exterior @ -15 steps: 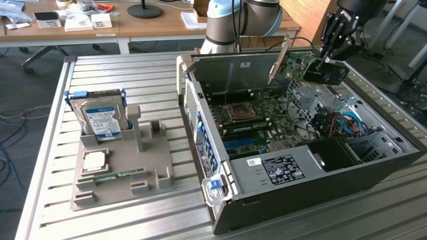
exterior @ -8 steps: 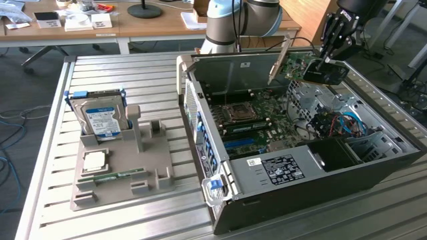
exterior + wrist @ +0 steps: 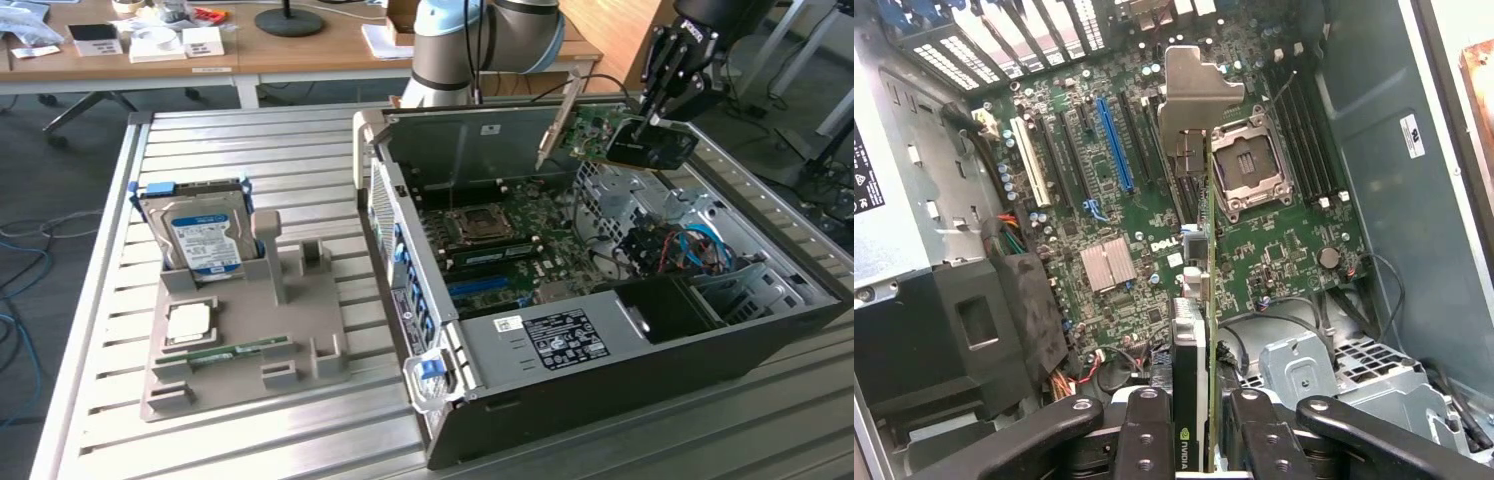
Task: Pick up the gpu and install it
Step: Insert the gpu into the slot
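Thin green-board gpu (image 3: 625,142) with black fan cooler and silver bracket hangs over the open grey computer case (image 3: 601,395).
Tool (image 3: 655,120) clamped across its faces; likely light, stiff, fragile. Hold the top edge, clear of fan.

The gpu (image 3: 650,150) is showing a dull silver metal bracket and matt black cooler; the ribbed metal worktop (image 3: 254,150) is shining faintly.

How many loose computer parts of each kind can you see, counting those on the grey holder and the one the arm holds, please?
hard drive: 1
processor chip: 1
memory stick: 1
gpu: 1
Total: 4
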`<state>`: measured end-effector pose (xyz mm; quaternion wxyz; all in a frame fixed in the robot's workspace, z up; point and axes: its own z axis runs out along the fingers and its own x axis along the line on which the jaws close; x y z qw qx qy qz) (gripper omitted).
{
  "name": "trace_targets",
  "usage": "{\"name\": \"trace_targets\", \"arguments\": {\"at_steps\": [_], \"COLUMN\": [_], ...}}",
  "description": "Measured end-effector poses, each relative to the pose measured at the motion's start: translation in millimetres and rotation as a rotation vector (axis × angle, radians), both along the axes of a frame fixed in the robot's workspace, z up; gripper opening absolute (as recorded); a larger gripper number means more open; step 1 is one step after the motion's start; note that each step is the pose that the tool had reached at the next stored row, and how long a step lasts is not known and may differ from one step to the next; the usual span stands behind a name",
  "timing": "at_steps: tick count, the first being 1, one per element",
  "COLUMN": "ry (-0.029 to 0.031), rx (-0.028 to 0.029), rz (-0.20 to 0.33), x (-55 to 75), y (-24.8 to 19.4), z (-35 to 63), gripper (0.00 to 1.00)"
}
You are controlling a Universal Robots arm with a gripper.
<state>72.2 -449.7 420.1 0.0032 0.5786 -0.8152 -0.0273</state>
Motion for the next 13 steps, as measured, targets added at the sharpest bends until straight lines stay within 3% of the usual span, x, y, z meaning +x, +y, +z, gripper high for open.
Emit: {"name": "trace_targets", "arguments": {"at_steps": [8,13], "ry": [0.0000,0.0000], "rx": [0.0001,0.0000], "rz": [0.009,0.061], "x": [0.0,0.0], "y": [0.0,0.0], "z": [-0.1,-0.1], "gripper": [0.27,0.27]}}
